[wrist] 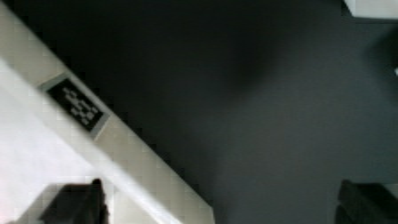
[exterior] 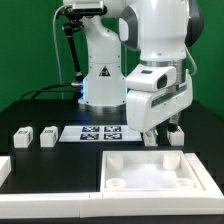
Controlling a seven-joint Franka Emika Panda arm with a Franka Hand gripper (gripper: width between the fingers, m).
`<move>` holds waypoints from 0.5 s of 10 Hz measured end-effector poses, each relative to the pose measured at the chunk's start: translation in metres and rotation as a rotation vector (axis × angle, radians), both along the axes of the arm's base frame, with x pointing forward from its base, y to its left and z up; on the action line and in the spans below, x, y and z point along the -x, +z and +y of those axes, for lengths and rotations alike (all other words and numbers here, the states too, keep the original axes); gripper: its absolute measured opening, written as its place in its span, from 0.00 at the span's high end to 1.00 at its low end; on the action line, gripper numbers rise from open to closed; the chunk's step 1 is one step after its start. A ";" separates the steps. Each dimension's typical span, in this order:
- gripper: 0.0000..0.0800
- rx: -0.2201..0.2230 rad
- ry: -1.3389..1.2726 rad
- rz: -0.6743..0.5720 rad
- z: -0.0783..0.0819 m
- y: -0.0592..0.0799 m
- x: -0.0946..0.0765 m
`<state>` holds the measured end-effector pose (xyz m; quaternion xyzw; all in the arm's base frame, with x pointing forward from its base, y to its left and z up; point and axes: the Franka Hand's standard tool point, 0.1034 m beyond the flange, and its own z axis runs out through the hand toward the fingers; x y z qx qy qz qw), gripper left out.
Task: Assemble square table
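Down at the front of the black table (exterior: 30, 115) sits the square tabletop (exterior: 150, 165), lying flat with its raised rim and round corner sockets facing up. Makes sense, since the legs have to drop into those sockets from above.

The gripper (exterior: 163, 132) hangs just over the slab's far edge, jaws spread wide with nothing between them. Wrist view backs that up: both fingertips (wrist: 71, 205) poke in at the frame edge, and all you see between them is dark table plus the slab's white edge and its tag (wrist: 75, 103). My guess is it's lining up to grab or nudge the tabletop by that edge, hence the wide-open jaws.

Two peg legs (exterior: 22, 139) sit on the exterior view's left, well apart from the slab and just beside the marker board (exterior: 100, 133), probably parked out of the way until needed. Two small white bits right under the gripper might be more legs, can't tell for sure.

No leg is in a socket yet, so it looks like early days.
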<state>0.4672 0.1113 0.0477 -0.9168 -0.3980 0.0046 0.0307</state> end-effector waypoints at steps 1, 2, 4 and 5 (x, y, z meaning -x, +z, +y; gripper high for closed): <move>0.19 0.001 -0.052 0.003 0.000 0.000 0.000; 0.19 0.003 -0.139 0.008 0.003 0.000 0.001; 0.19 0.013 -0.361 0.034 0.027 0.002 0.010; 0.19 0.017 -0.465 0.055 0.034 0.005 0.014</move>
